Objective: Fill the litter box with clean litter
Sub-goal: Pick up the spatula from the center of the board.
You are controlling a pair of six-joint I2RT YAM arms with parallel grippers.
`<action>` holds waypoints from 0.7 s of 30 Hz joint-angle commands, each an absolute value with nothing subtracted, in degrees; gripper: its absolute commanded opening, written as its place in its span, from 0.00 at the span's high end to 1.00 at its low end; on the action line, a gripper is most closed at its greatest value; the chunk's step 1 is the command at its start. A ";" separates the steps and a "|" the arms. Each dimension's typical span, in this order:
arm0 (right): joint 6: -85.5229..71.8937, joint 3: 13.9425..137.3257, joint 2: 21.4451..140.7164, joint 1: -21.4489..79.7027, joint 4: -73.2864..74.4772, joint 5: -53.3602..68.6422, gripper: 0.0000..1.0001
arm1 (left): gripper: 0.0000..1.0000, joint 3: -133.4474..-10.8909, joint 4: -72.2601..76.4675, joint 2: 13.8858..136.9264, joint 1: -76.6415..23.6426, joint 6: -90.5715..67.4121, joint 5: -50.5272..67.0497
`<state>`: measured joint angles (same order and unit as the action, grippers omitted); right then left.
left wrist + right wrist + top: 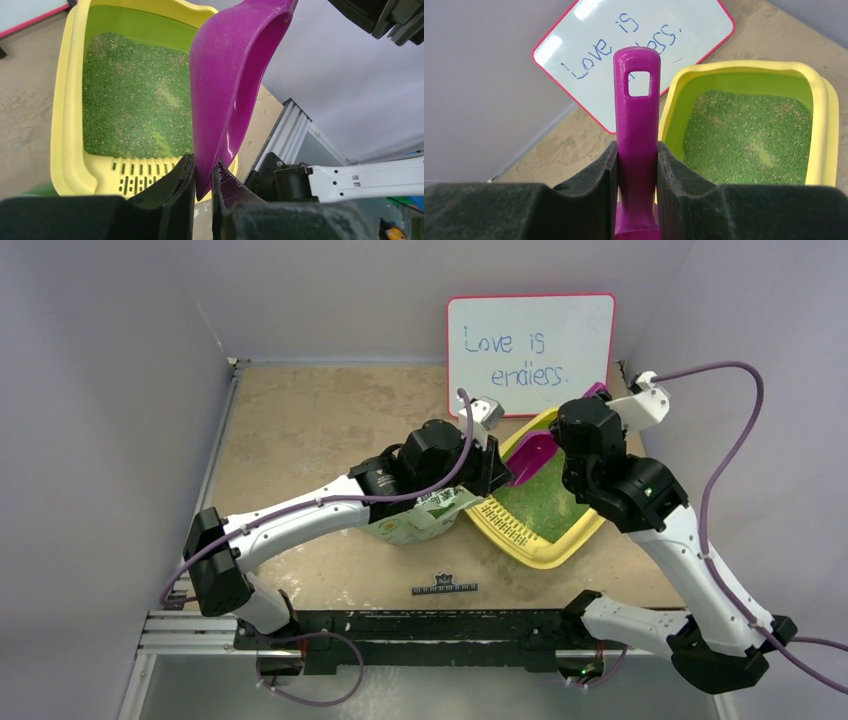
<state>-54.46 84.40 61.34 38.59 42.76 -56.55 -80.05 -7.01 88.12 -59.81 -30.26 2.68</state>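
Observation:
The yellow litter box lies right of centre, its slotted grille toward the arms, with a layer of green clean litter over its floor. A magenta scoop hangs tilted above the box. My right gripper is shut on the scoop's handle. The left gripper pinches the front lip of the scoop, its fingers pressed on both sides. The scoop's bowl looks empty in the left wrist view. Litter and box rim show below it.
A pale green printed bag sits under my left forearm, just left of the box. A red-framed whiteboard leans on the back wall behind the box. Walls close in on the left, back and right.

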 commanded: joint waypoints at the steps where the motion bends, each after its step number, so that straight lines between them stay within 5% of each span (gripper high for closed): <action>1: -56.05 82.82 58.71 38.42 38.71 -55.19 0.99 | 0.98 -82.22 -1.99 87.24 -60.09 -29.17 3.00; 4: -47.81 77.20 55.14 38.41 29.59 -49.95 0.82 | 1.00 -81.53 -1.99 85.30 -60.08 -27.28 2.71; 8: -28.43 70.35 48.86 38.41 15.74 -32.45 0.18 | 1.00 -84.26 -10.43 82.45 -59.42 -21.83 0.87; 10: -25.55 71.74 48.00 38.41 18.93 -28.85 0.07 | 1.00 -85.67 -15.45 81.09 -57.65 -19.44 2.29; 21: -16.36 88.71 56.82 38.23 36.53 -15.67 0.01 | 1.00 -102.00 -50.95 82.21 -39.31 -3.05 20.53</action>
<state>-21.56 82.67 51.96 38.28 32.12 -24.14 -92.53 -34.87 80.60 -43.62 -12.88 11.07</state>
